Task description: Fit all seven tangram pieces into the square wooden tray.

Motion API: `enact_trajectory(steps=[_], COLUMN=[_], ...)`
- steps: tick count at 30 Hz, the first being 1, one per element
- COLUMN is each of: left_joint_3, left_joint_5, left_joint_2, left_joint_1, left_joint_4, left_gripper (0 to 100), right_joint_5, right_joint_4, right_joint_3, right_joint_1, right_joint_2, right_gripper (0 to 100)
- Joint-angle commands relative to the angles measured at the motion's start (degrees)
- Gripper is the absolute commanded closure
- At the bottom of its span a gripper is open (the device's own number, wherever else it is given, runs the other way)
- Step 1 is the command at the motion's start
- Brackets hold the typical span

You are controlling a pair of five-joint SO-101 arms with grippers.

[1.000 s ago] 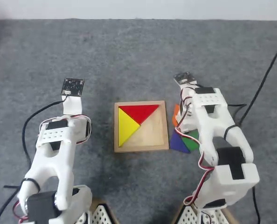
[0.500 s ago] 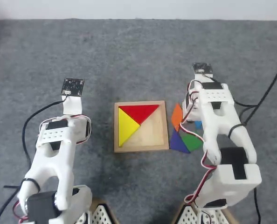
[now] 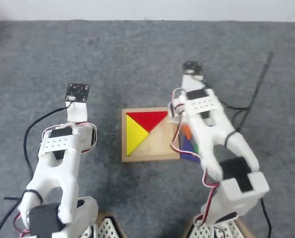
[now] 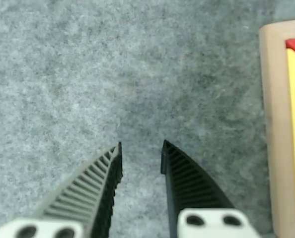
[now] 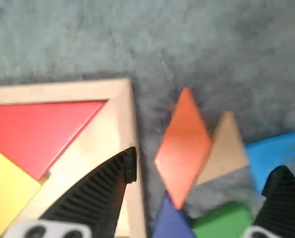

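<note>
Green piece cut off; right arm partly covers orange piece

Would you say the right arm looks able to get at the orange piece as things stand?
Probably yes: its open tool straddles the orange piece, with nothing lying over it.
</note>
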Motion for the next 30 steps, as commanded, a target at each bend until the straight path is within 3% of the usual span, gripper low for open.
enact_trajectory(steps=[1, 5, 19, 30], left_joint_3=[-0.22, 0.04, 0.13, 0.31], left_joint_5=[-0.26, -0.26, -0.26, -0.26], left_joint_2=[-0.35, -0.35, -0.35, -0.35], left_joint_1=[0.35, 0.35, 0.35, 0.35], left_joint_4=[-1.05, -1.05, -1.05, -1.58], left_gripper=[88, 88, 88, 88], right_joint_5=[-8.53, -14.51, -14.68, -14.68], right_joint_4=[-0.84, 0.22, 6.99, 12.0], right_joint_3=[-5.89, -8.79, -14.33, -14.07], right_joint_1=[-2.07, -1.36, 5.67, -3.3], right_joint_2=[3.47, 8.22, 17.19, 14.2], right_gripper=[59.7, 59.7, 59.7, 59.7])
